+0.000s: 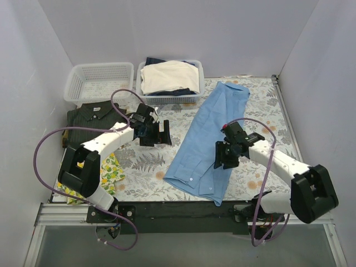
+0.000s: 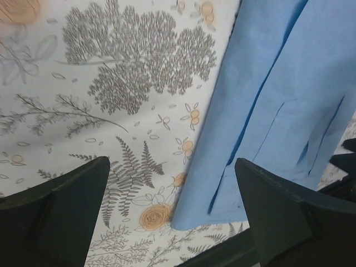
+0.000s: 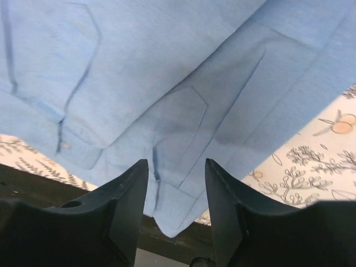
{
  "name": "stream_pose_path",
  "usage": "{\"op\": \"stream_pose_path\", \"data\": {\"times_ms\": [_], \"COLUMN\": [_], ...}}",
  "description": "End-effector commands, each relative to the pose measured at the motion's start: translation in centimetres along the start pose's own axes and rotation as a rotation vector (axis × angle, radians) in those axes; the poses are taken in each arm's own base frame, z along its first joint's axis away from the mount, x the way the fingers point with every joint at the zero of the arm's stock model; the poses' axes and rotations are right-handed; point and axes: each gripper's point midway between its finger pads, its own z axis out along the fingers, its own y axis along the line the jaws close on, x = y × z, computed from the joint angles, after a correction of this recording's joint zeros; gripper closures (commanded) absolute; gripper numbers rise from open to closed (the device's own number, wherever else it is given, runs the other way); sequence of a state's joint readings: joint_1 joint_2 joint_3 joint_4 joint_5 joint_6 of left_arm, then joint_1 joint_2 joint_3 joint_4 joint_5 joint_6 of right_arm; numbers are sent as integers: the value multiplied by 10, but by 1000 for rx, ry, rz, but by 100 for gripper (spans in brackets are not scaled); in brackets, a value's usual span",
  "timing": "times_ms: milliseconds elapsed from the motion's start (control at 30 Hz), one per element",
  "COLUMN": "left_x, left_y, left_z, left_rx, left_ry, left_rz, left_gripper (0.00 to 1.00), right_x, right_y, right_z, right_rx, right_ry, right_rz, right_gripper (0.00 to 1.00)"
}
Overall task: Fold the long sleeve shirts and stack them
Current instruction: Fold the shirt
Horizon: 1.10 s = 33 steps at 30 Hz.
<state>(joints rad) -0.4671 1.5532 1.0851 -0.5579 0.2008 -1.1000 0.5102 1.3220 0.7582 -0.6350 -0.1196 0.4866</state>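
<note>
- left fingers (image 2: 67, 200): spread wide, holding nothing; they hang over bare worktop (image 1: 144, 167), just beside the left edge of the light blue shirt (image 2: 278, 111)
- right fingers (image 3: 125, 206): apart, nothing between them; they sit over the near hem of the blue shirt, where a cuff with 1 button lies on top of the body; cannot tell if they touch the cloth
- blue shirt: mid worktop, lying long and narrow on a slant; collar at the far end, hem at the near edge; sleeves look already turned in
- handling, my guess: thin, light, limp cloth with no stiffness; it will sag and drape from any pinch; the stacked layers could slide apart or unfold if only the top 1 is caught
- where to grip, my guess: the 2 near hem corners, 1 per arm, pinching all layers at the edge; avoid the loose cuff
- dark pinstripe shirt (image 1: 94, 114): far left of the worktop, looks folded, collar up; probably the stack spot
</note>
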Motion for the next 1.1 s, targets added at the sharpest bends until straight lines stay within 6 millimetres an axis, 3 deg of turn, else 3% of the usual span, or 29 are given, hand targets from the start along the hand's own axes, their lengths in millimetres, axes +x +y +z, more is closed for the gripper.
{"op": "stream_pose_path", "data": {"times_ms": [0,133,333,500,667,767,900,1067], "left_x": [41,67,93,105,120,126,136,142], "left_y": [-10,-9,-11,-21,-13,-11,-5,-11], "left_z": [6,4,5,5,10,12,17,21], "left_rx": [100,128,192,278,261,248,206,206], "left_ry": [128,176,227,258,302,318,327,324], "left_rz": [-17,-88,-141,-165,-177,-182,-173,-148], "left_gripper": [3,2,2,2,3,6,9,25], "right_x": [-27,-18,14,29,49,57,88,101], "right_y": [14,-1,-21,-25,-22,-14,-17,-18], "right_z": [-44,-54,-38,-33,-20,-11,5,16], "right_rx": [-22,40,75,60,10,-60,-104,-146], "right_ry": [-154,-160,-71,-45,21,37,106,108], "right_rz": [31,76,137,177,223,268,324,355], "right_gripper": [44,37,34,27,25,25,25,25]}}
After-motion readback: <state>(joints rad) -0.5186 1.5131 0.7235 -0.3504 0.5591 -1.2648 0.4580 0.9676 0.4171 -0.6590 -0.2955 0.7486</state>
